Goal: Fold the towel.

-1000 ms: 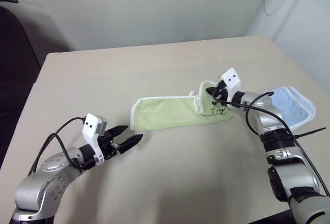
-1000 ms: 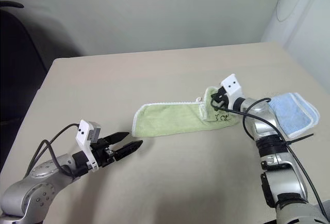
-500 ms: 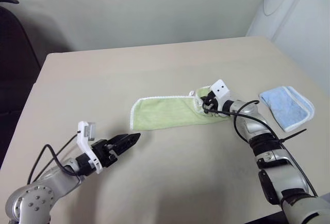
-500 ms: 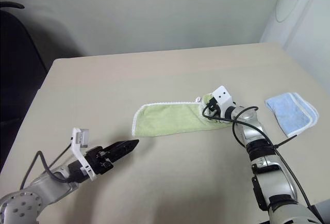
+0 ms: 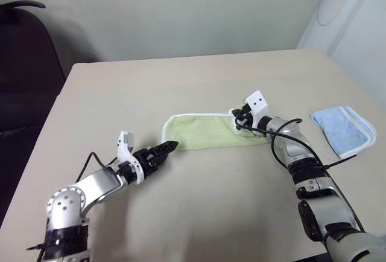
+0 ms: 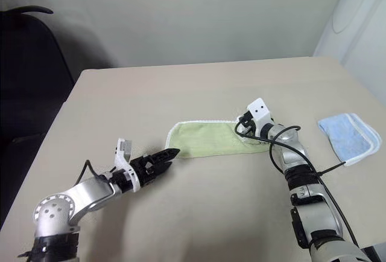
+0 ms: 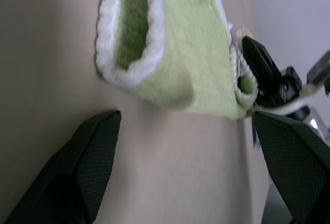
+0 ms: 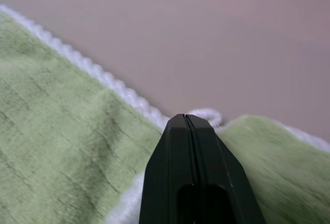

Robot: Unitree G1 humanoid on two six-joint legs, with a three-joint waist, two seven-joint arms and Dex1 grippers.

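Black, the two fingers of the right gripper (image 8: 188, 123) are seen close together at the white-stitched right end of the light green terry-cloth towel (image 5: 205, 134). Whether cloth is actually pinched between them cannot be told, since the fingertips cover that spot. The left gripper (image 5: 164, 149) is held with its jaws spread wide, just short of the towel's rounded left end and not touching it. The towel lies folded in a long strip across the middle of the beige tabletop (image 5: 181, 87); its dark mark is hidden behind the right gripper. A smaller light blue towel (image 5: 341, 128) rests well apart near the tabletop's right edge. A dark chair (image 5: 27, 63) is cut off at the left.
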